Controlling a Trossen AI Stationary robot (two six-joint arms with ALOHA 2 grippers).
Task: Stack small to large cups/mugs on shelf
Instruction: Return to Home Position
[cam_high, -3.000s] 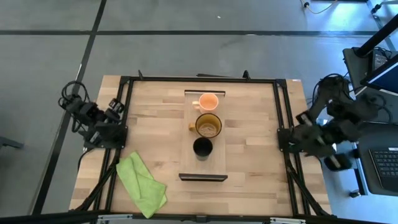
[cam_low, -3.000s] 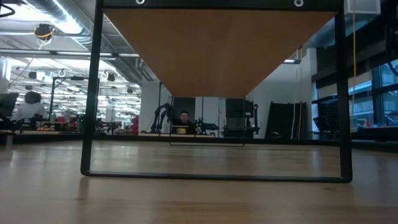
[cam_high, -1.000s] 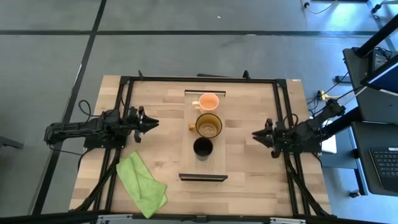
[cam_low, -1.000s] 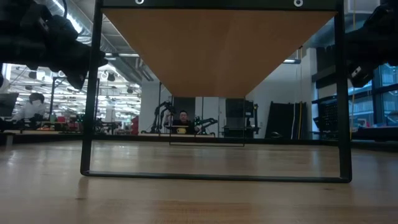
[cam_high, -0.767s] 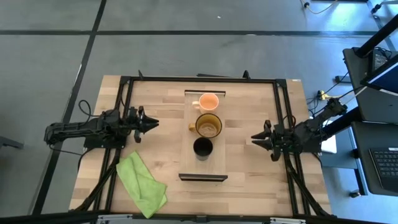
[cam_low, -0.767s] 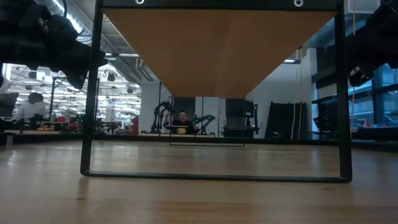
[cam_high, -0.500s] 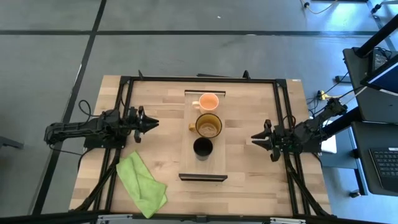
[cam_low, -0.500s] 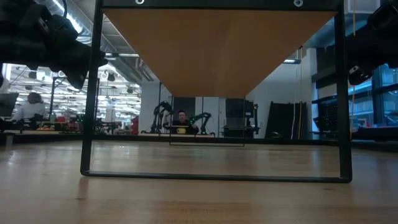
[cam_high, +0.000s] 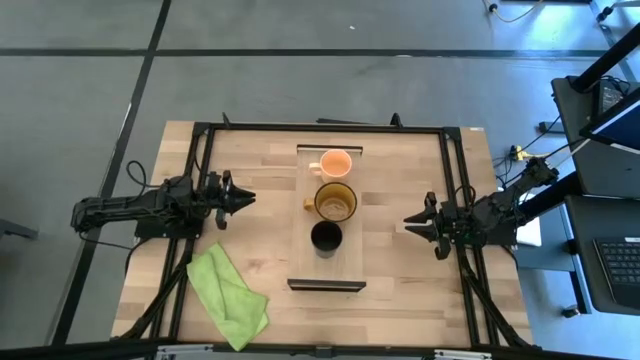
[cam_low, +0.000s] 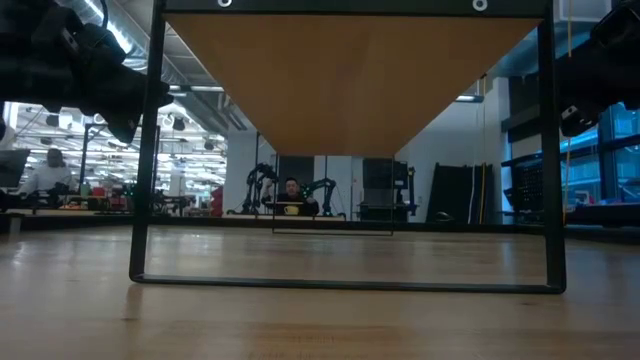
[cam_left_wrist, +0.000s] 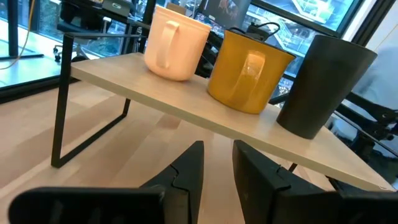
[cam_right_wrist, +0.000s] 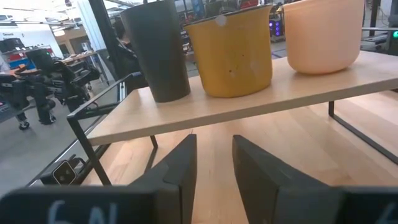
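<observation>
The light-wood shelf (cam_high: 326, 215) stands on black wire legs at the table's middle. Three vessels stand upright on their bases in a row on it. The peach-orange mug (cam_high: 335, 163) is at the far end, the amber-yellow mug (cam_high: 335, 201) in the middle, and the black cup (cam_high: 325, 237) toward the near end. My left gripper (cam_high: 246, 198) hovers left of the shelf, pointing at it; its fingers (cam_left_wrist: 189, 171) stand a narrow gap apart and hold nothing. My right gripper (cam_high: 407, 220) hovers right of the shelf, pointing at it, and also stands narrowly open and empty (cam_right_wrist: 214, 168).
A crumpled green cloth (cam_high: 228, 297) lies on the table at the near left. A black metal frame (cam_high: 320, 127) borders the tabletop. In the low view the shelf's underside (cam_low: 350, 80) and legs (cam_low: 148, 150) fill the middle. A person (cam_low: 290, 190) sits far behind.
My right gripper has come a long way down and toward the shelf and then held still. My left gripper has also come down and toward the shelf; the three vessels have kept still.
</observation>
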